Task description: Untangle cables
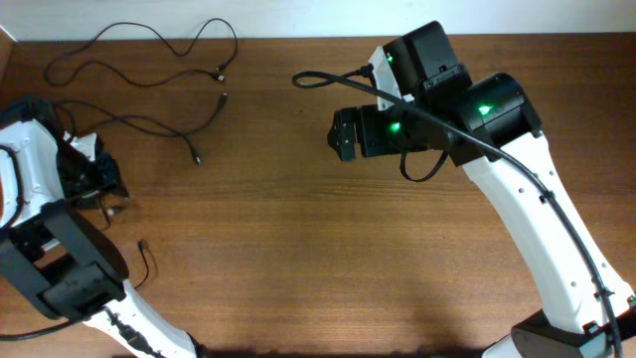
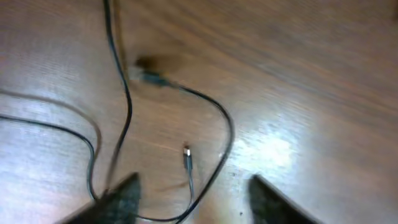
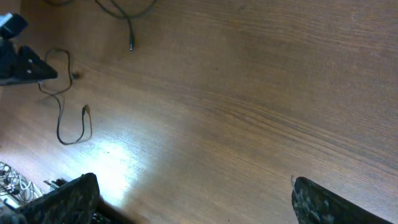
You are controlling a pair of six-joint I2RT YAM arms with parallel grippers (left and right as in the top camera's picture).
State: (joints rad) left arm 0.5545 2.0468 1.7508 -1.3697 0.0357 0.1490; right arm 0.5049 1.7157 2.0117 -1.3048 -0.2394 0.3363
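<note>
Three thin black cables lie on the left of the wooden table. One cable [image 1: 149, 42] runs along the far edge, a second cable [image 1: 149, 124] curves below it, and a short cable [image 1: 149, 263] lies beside the left arm. My left gripper [image 1: 102, 189] sits low over the table's left edge. In the left wrist view the left gripper [image 2: 194, 183] is open, and a cable loop [image 2: 227, 134] with its plug [image 2: 186, 154] lies on the wood between the fingers, not pinched. My right gripper [image 1: 343, 134] hangs open over bare wood; the right gripper [image 3: 194, 183] holds nothing.
The right arm's own thick black cable [image 1: 328, 78] arcs above the table centre. The right wrist view shows the left gripper [image 3: 25, 65] at the far left, a looped cable [image 3: 62, 121] beside it and clutter [image 3: 18, 180] past the table edge.
</note>
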